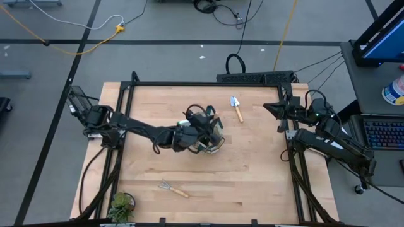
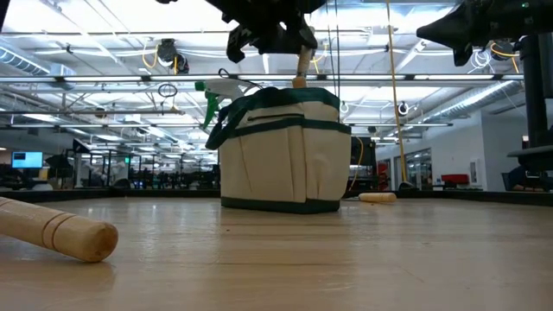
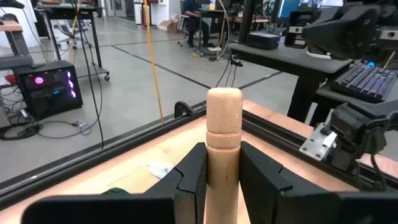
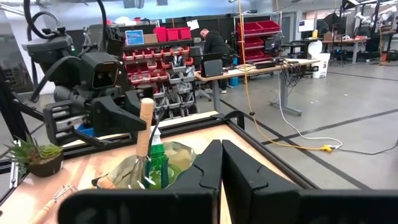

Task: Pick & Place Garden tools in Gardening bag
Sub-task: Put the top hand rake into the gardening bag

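Right now the left gripper point(image 1: 203, 123) hangs directly over the bag point(image 2: 281, 151) in the middle of the table, its fingers point(image 3: 193, 171) clamped on the wooden handle of a tool point(image 3: 223, 146). That handle stands upright, long axis vertical, with the working end pointing down into the bag's mouth, so the coming move looks like a straight drop or lowering rather than any sideways travel. A green spray bottle point(image 2: 216, 95) already pokes out of the bag. Two tools lie loose on the wood: a trowel point(image 1: 237, 108) just beyond the bag toward the right arm, and a fork rake point(image 1: 172, 188) nearer the front edge, not far from the potted plant point(image 1: 120, 205). The right gripper point(image 1: 278, 109) waits at the table's right edge, fingers pressed together and empty.
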